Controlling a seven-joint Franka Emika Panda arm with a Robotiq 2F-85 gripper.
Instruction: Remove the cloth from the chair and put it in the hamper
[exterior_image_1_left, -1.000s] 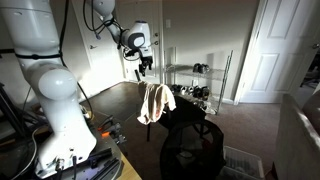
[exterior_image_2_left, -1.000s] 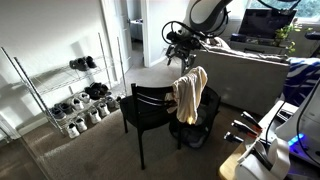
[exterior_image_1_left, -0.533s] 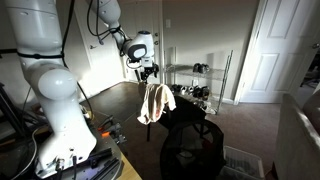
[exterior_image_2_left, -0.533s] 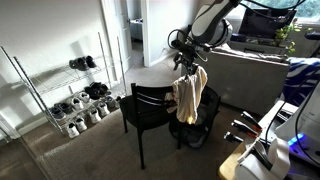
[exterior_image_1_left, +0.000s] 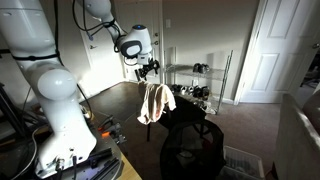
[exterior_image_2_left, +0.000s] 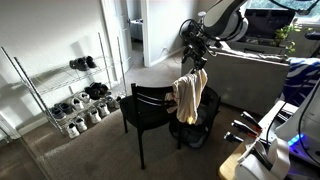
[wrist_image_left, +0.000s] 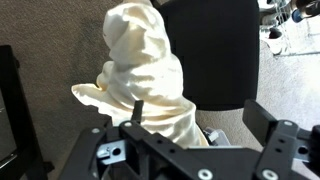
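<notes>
A cream cloth (exterior_image_1_left: 152, 102) hangs over the backrest of a black chair (exterior_image_1_left: 190, 112). It shows in both exterior views, and the cloth (exterior_image_2_left: 187, 93) drapes down the side of the chair (exterior_image_2_left: 150, 105). My gripper (exterior_image_1_left: 150, 68) hovers just above the cloth's top, open and empty, and also shows in an exterior view (exterior_image_2_left: 195, 55). In the wrist view the open jaws (wrist_image_left: 200, 112) frame the cloth (wrist_image_left: 145, 70) and the chair seat (wrist_image_left: 212, 50). A black mesh hamper (exterior_image_1_left: 192, 152) stands on the floor next to the chair and shows partly behind it (exterior_image_2_left: 198, 128).
A wire shoe rack (exterior_image_2_left: 75, 95) with several shoes stands against the wall and also shows in an exterior view (exterior_image_1_left: 198, 85). A grey sofa (exterior_image_2_left: 250, 72) lies behind the chair. A white door (exterior_image_1_left: 270, 50) is at the back. A cluttered desk edge (exterior_image_2_left: 260, 145) is close by.
My gripper has moved sideways above the cloth's top. The cloth and chair have not moved.
</notes>
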